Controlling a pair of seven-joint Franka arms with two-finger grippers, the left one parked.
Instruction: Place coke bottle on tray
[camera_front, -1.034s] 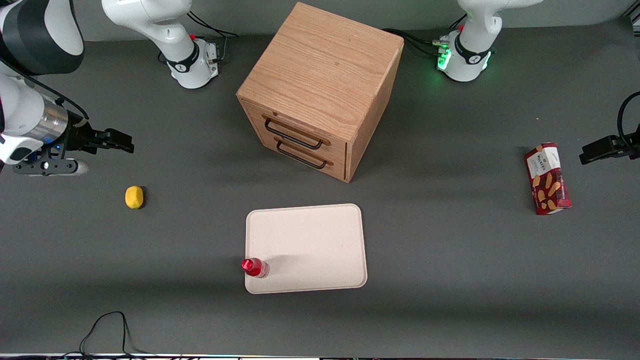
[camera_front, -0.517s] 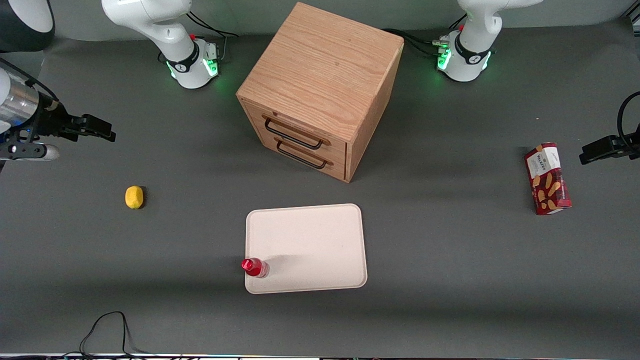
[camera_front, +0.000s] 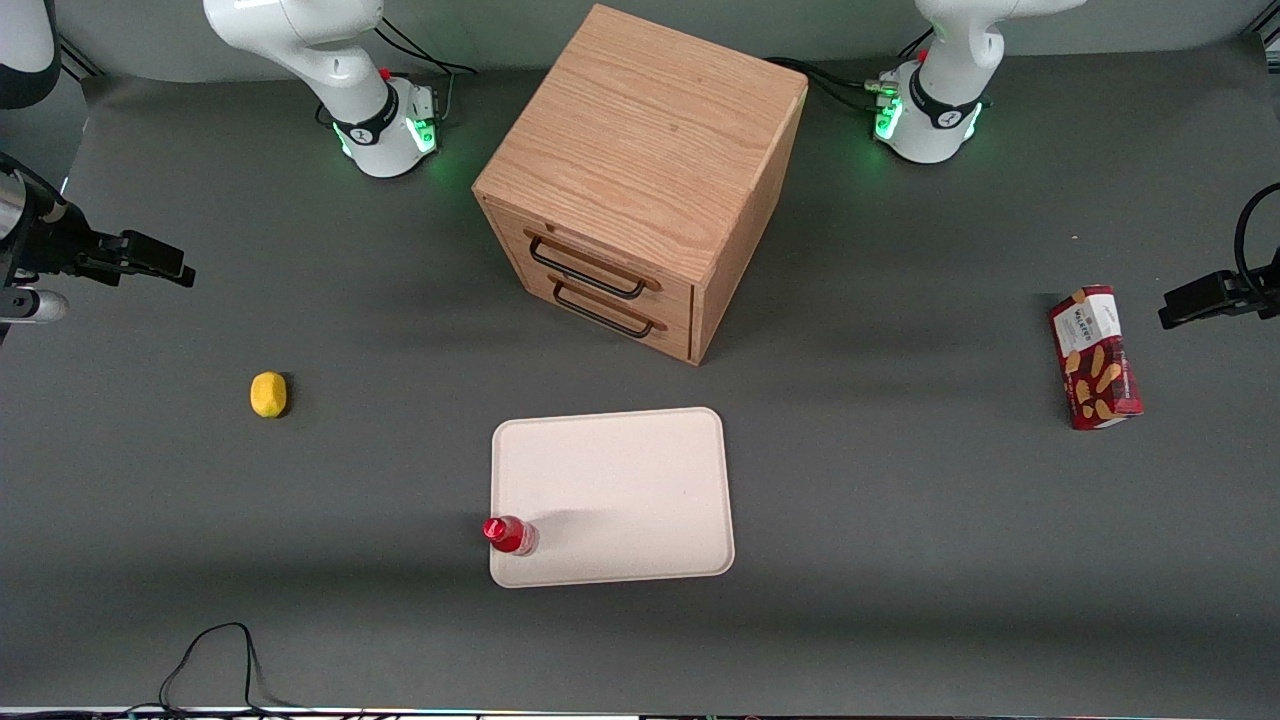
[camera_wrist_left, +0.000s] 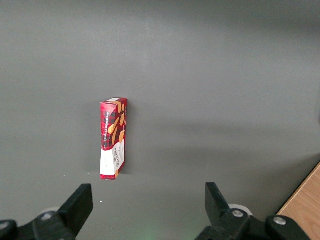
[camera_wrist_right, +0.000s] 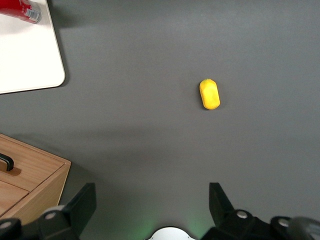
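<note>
The coke bottle (camera_front: 510, 535), small and red with a red cap, stands upright on the cream-white tray (camera_front: 625, 490), at the tray's near corner toward the working arm's end. The right wrist view catches the bottle's base (camera_wrist_right: 20, 10) and a corner of the tray (camera_wrist_right: 30, 60). My gripper (camera_front: 160, 262) hangs high at the working arm's end of the table, well away from the tray. It is open, with only bare table between its fingers (camera_wrist_right: 85, 202).
A wooden two-drawer cabinet (camera_front: 640, 180) stands farther from the front camera than the tray. A yellow lemon-like object (camera_front: 268, 394) lies between my gripper and the tray. A red biscuit box (camera_front: 1095, 357) lies toward the parked arm's end. A black cable (camera_front: 215, 660) loops at the near edge.
My gripper has drawn back toward the working arm's end of the table and risen a little, staying open. The bottle and tray have not moved.
</note>
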